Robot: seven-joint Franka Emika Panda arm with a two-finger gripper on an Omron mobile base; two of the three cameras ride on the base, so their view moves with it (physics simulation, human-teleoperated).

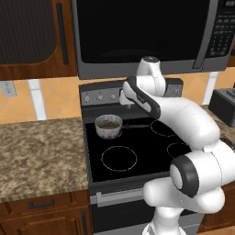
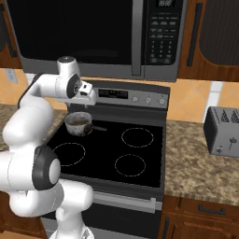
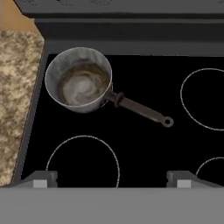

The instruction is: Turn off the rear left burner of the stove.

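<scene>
While its jaws stand apart, the end effector (image 3: pixel 111 179) hovers above the stove (image 1: pixel 151 151), whose knobs (image 1: pixel 99 97) lie just ahead on the back panel, beyond the saucepan (image 3: pixel 79 79).

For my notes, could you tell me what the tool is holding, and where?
Nothing: the tool is open, above the stove, clear of the saucepan.

obstacles: I've got a saucepan (image 3: pixel 78 81) parked on the rear left burner (image 1: pixel 109 134), handle sticking out right over the glass | overhead: microwave (image 1: pixel 142 32) hangs low above the back panel (image 2: pixel 135 97) | free: front burners and right half of the stove (image 2: pixel 140 158) look wide open
</scene>
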